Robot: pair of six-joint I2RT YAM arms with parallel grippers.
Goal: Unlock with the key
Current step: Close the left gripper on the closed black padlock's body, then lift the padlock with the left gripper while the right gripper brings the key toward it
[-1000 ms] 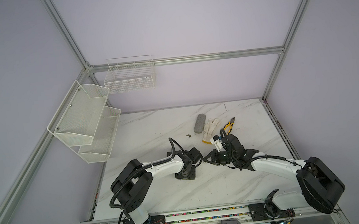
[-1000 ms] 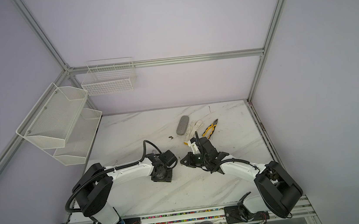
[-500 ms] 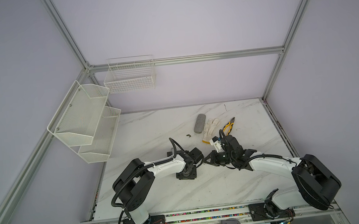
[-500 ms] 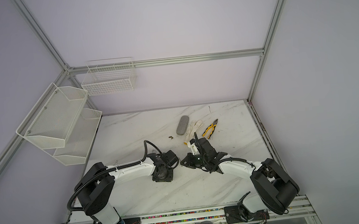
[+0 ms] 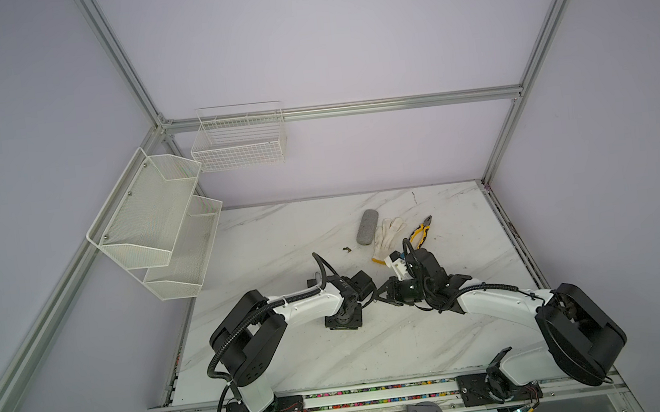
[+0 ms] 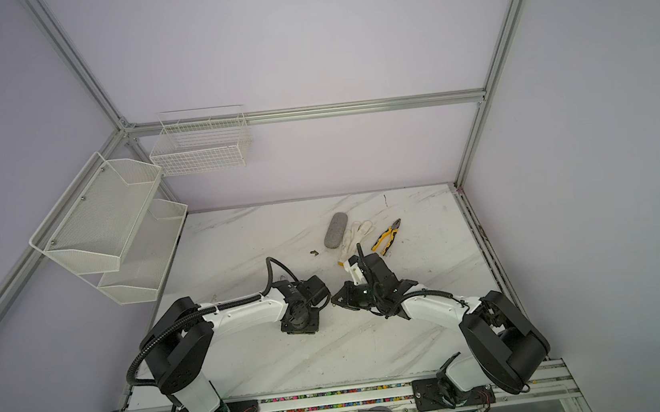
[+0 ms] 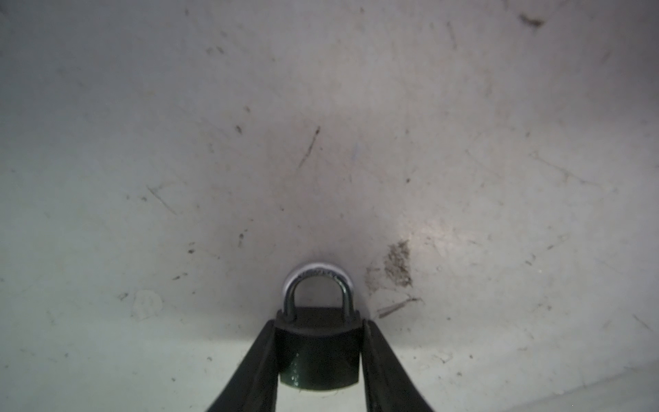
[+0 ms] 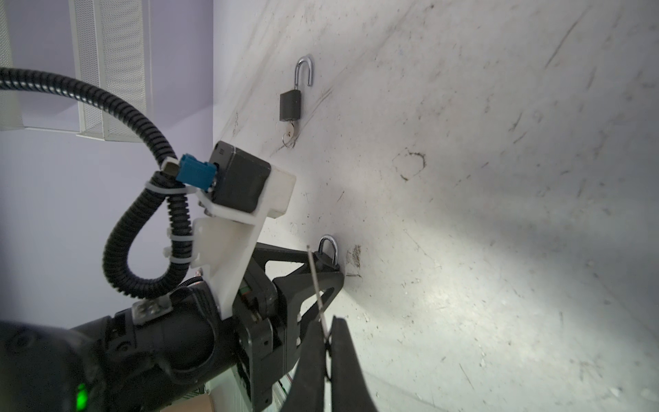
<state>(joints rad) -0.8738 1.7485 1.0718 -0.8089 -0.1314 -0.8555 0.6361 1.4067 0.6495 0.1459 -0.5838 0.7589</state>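
Observation:
A small black padlock (image 7: 318,351) with its silver shackle (image 7: 317,289) closed sits between the fingers of my left gripper (image 7: 319,324), which is shut on its body. The shackle points to the back along the marble table (image 7: 356,142), touching it or just above it. In the right wrist view the same padlock (image 8: 330,251) shows past the left gripper's fingers. My right gripper (image 8: 326,324) is shut on a thin metal key (image 8: 315,281), whose blade points toward that padlock without touching it. In both top views the left gripper (image 5: 369,295) (image 6: 323,299) and right gripper (image 5: 383,293) (image 6: 336,298) meet tip to tip mid-table.
A second padlock (image 8: 290,105) lies farther back on the table, shackle open, a key in it; it also shows as a small dark thing (image 5: 346,249). A grey case (image 5: 367,226), white glove (image 5: 387,232) and yellow pliers (image 5: 421,233) lie behind. White racks (image 5: 155,229) hang left.
My right gripper with the key has hardly moved. The left arm has hardly shifted.

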